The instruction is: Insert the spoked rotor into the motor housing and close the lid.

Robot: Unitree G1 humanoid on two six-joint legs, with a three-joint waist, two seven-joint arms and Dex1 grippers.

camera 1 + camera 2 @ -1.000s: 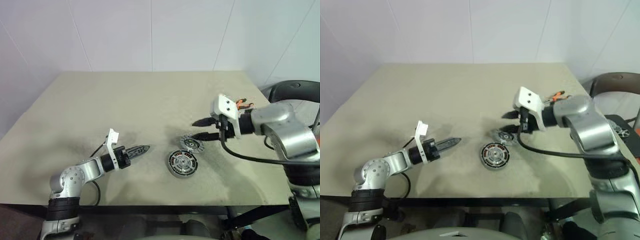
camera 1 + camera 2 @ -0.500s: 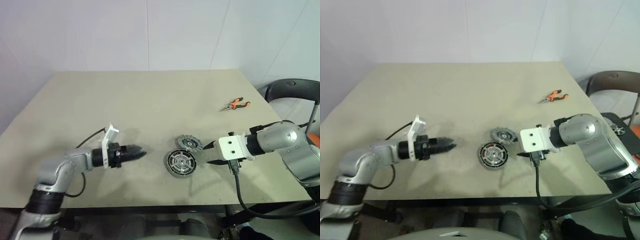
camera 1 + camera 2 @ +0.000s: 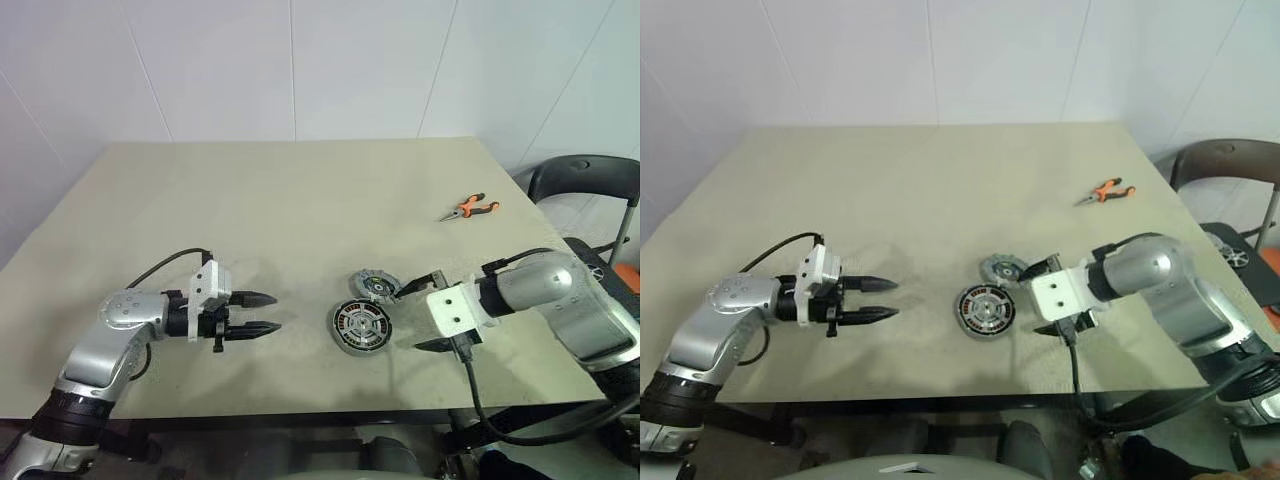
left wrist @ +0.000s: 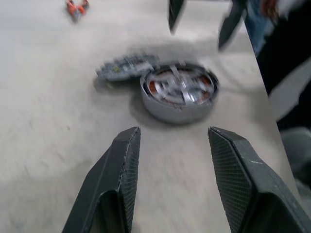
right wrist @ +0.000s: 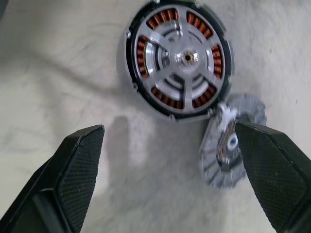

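Right claw point(image 5: 165, 179) lowered, spread wide beside motor housing point(image 5: 177, 59)

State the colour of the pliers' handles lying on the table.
Orange, on the pliers; clearest in the left eye view.

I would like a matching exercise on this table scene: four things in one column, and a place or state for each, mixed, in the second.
1. motor housing
2. lid
3. pliers
4. right claw

a. open, empty
b. orange handles, far right of the table
c. spoked part seated, copper windings visible
d. grey, leaning against the housing rim

Pairs: 1-c, 2-d, 3-b, 4-a
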